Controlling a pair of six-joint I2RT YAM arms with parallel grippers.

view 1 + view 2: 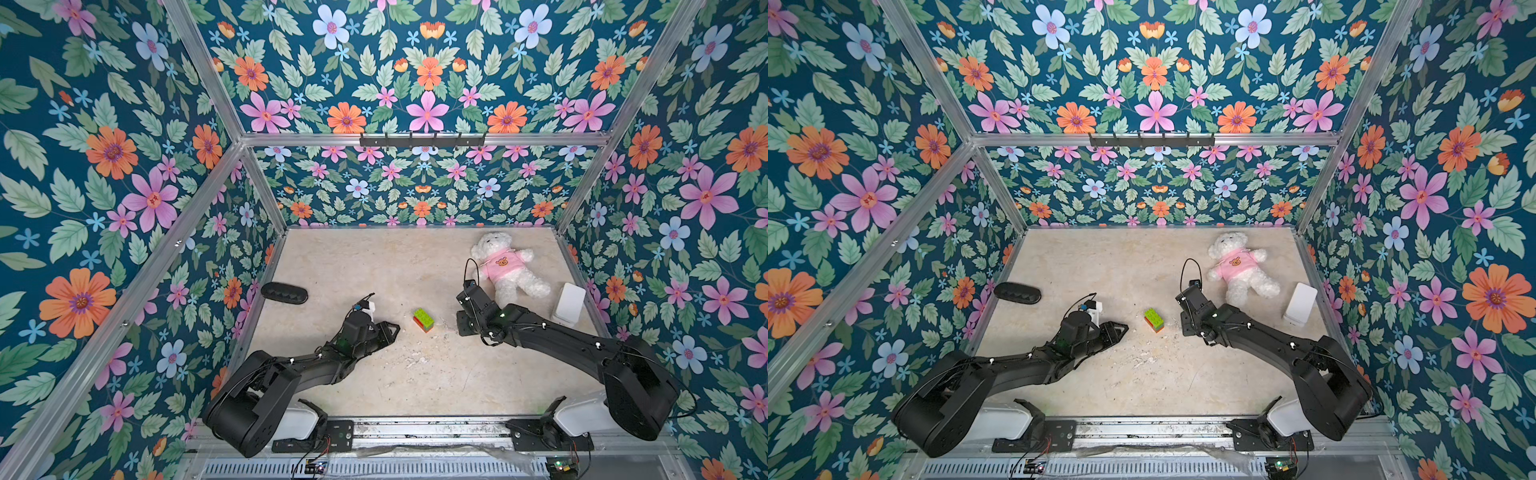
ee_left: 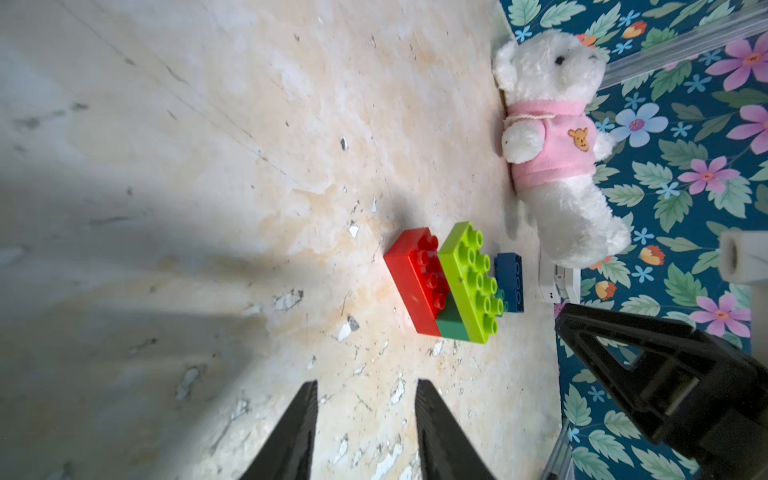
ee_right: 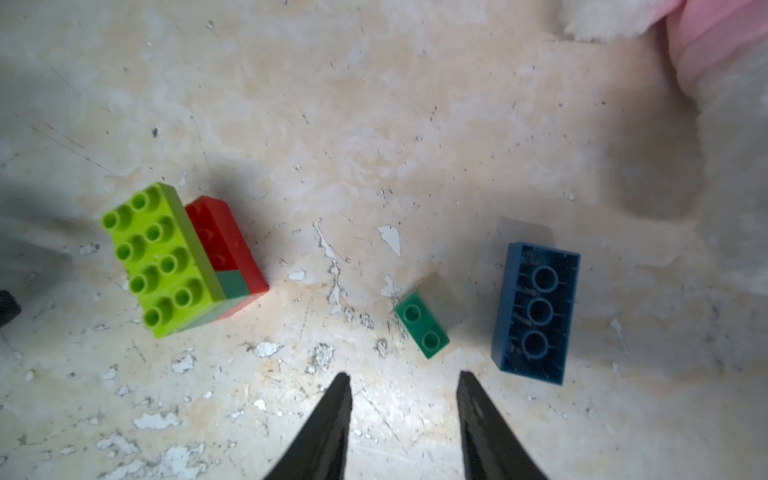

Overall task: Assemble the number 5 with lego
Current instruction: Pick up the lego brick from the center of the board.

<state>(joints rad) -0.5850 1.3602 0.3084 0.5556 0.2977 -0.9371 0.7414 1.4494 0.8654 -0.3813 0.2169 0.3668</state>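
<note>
Mid-table, the half-built number 5 (image 1: 423, 320) stands between the left gripper (image 2: 365, 381) at 9 o'clock and right gripper (image 3: 403, 373) at 3 o'clock, both spread and empty; the right one should probably pinch the loose dark-green brick (image 3: 422, 325) near it squarely, studs up, avoiding the blue brick (image 3: 536, 311).
</note>
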